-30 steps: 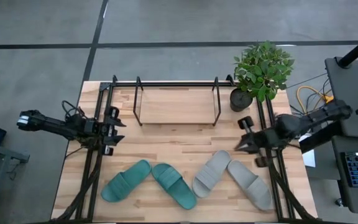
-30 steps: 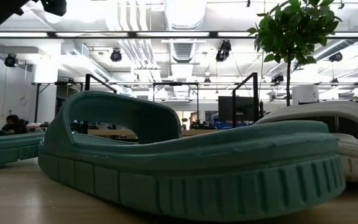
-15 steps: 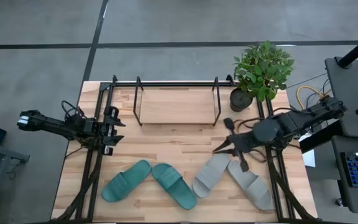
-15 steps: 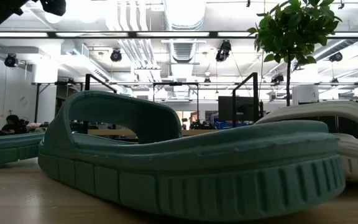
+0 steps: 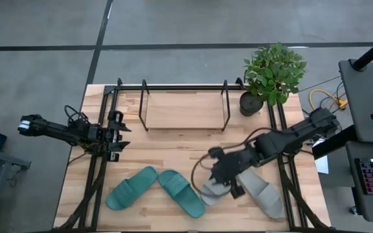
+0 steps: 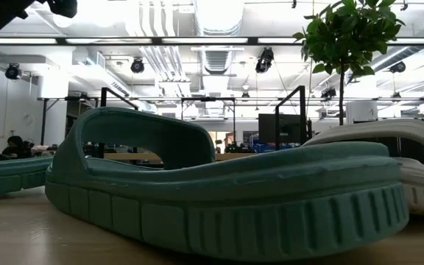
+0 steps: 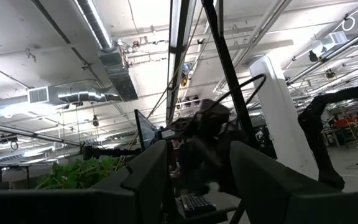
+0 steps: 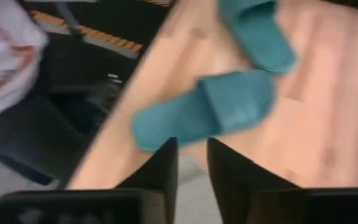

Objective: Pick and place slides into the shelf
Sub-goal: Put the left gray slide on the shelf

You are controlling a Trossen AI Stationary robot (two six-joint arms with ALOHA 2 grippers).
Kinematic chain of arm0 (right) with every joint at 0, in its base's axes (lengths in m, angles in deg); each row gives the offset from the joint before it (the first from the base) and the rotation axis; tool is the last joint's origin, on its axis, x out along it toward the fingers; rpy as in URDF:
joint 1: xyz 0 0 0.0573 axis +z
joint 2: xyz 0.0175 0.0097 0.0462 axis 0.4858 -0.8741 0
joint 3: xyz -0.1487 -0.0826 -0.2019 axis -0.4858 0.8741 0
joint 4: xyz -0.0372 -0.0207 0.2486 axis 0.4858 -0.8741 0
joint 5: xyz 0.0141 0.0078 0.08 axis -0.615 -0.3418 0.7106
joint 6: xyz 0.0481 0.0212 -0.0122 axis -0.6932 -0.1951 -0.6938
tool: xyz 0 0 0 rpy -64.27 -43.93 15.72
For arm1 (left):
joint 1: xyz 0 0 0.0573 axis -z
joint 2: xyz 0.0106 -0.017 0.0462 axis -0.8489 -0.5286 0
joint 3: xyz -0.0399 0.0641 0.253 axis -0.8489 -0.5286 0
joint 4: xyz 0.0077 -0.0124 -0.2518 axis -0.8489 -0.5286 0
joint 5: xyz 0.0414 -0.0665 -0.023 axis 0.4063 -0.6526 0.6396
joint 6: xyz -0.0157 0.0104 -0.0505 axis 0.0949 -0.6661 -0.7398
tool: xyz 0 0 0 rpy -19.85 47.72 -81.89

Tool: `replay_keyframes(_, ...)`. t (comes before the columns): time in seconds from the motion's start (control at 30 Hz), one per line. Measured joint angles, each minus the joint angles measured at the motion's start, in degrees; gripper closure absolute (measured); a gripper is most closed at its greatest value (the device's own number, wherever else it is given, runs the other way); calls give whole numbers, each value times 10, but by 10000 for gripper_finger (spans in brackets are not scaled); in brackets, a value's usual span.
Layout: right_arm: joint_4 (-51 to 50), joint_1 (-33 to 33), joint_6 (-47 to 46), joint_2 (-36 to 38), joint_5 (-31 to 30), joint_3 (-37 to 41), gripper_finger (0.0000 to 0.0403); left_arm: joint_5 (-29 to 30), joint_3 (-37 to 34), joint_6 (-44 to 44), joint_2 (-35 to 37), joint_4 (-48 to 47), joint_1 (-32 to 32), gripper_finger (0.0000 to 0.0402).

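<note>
On the light wood counter [image 5: 173, 155], the shelf [image 5: 185, 107] stands at the far edge, its black rod loops rising over a bare wood base, with a potted plant [image 5: 272, 74] just beside its right end. Well in front of the shelf lie the four slides: the teal green pair [image 5: 155, 191] splayed in a V toward the left, the light grey pair [image 5: 264, 194] toward the right. The right end effector [image 5: 220, 173] hangs over the nearer grey slide's toe end; its fingers [image 8: 166, 168] stand slightly parted, grasping nothing. The left end effector [image 5: 115, 134] waits beside the shelf's left end, fingers [image 7: 145, 180] released. From counter height, a teal slide [image 6: 219, 195] fills the foreground; behind it spread white ceiling ducts, strip lights and dark monitors.
</note>
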Motion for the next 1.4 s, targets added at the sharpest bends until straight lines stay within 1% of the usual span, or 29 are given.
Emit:
replay_keyframes(0.07,-16,8,-7,-20,1,-15,283,0,-1,0,0,0,0,237)
replay_keyframes(0.17,-72,12,-12,-45,-4,-33,248,0,-1,0,0,0,0,237)
replay_keyframes(0.23,-121,13,-42,-54,-6,-40,234,1,-1,0,0,0,0,237)
replay_keyframes(0.3,-156,13,-91,-58,-6,-41,227,1,-2,0,0,0,0,237)
replay_keyframes(0.43,-214,16,-173,-60,-6,-38,227,3,-3,0,1,0,0,237)
replay_keyframes(0.53,-241,25,-206,-60,-7,-36,231,3,-4,0,1,0,0,237)
replay_keyframes(0.6,-246,34,-212,-60,-7,-34,235,3,-4,0,1,0,0,237)
replay_keyframes(0.7,-243,48,-230,-59,-18,-29,240,3,-5,0,0,0,0,237)
replay_keyframes(0.83,-235,65,-250,-59,-82,-18,245,4,-5,0,0,0,0,237)
replay_keyframes(0.9,-223,72,-264,-59,-103,-9,248,4,-5,0,0,0,0,237)
replay_keyframes(1.1,-204,78,-298,-59,-107,15,250,4,-5,0,0,0,0,237)
replay_keyframes(1.23,-203,76,-357,-59,-114,34,248,4,-5,0,0,0,0,237)
replay_keyframes(1.4,-175,76,-375,-58,-112,69,248,4,-5,0,0,0,0,237)
